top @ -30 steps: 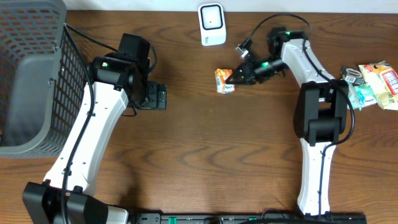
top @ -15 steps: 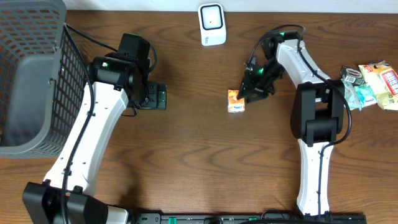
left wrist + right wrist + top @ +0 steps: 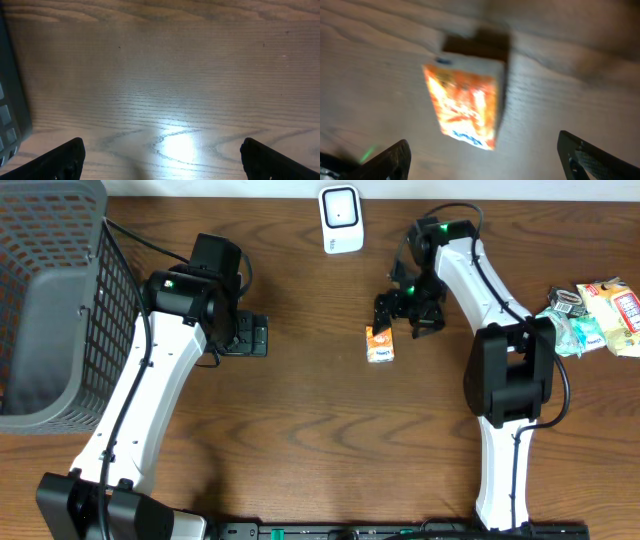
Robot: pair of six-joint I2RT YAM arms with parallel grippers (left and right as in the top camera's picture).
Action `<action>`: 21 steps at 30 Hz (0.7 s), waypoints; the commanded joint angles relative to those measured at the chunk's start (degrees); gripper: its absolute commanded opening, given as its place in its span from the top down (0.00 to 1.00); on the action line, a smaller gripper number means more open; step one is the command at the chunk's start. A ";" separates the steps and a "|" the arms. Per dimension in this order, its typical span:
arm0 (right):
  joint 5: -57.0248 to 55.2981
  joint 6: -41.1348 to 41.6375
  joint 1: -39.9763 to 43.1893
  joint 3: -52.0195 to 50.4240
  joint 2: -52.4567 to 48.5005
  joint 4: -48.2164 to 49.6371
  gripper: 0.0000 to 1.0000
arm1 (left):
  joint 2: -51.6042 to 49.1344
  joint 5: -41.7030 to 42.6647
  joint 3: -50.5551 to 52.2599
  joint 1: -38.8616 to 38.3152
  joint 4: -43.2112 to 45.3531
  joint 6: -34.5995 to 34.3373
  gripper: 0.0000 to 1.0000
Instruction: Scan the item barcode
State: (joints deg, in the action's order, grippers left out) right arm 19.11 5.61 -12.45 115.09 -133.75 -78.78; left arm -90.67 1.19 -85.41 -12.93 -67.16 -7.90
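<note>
The item, a small orange and white carton, lies flat on the wooden table, free of any grip. In the right wrist view the carton is blurred and no barcode can be made out on it. My right gripper hovers just up and right of it, open, its fingers wide apart with nothing between them. The white scanner stands at the table's back edge, left of the right arm. My left gripper is open over bare wood, far left of the carton, its fingertips at the frame's corners.
A grey wire basket fills the left end of the table. A pile of snack packets lies at the right edge. A grey gridded edge shows at the left of the left wrist view.
My right gripper carried the carton from near the scanner toward the table's middle, set it down and opened, staying close to it. The left arm has not moved.
</note>
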 commanded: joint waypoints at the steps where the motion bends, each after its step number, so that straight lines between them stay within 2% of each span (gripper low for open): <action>1: 2.45 -0.11 -0.55 -0.63 0.98 1.81 0.13 | -0.13 -0.31 0.13 -0.02 -0.17 -0.31 0.02; 7: 6.25 -0.04 -0.26 -4.63 0.98 5.35 0.27 | -0.13 -0.31 0.13 -0.02 -0.20 -0.31 0.02; 10: 8.35 -0.02 -0.52 -8.09 0.98 8.85 0.29 | -0.13 -0.31 0.13 -0.02 -0.20 -0.31 0.02; 13: 8.41 0.83 -0.63 -11.85 0.96 11.98 0.41 | -0.13 -0.31 0.13 -0.02 -0.20 -0.31 0.02; 17: 8.24 1.20 -0.24 -14.27 0.96 13.55 0.74 | -0.13 -0.31 0.13 -0.02 -0.20 -0.31 0.02; 21: 8.50 1.20 0.70 -13.88 1.09 12.15 0.86 | -0.13 -0.31 0.13 -0.02 -0.20 -0.31 0.02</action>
State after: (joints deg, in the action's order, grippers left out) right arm 28.18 6.79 -12.38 101.95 -133.03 -66.00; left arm -90.67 1.19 -85.41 -12.93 -67.13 -7.90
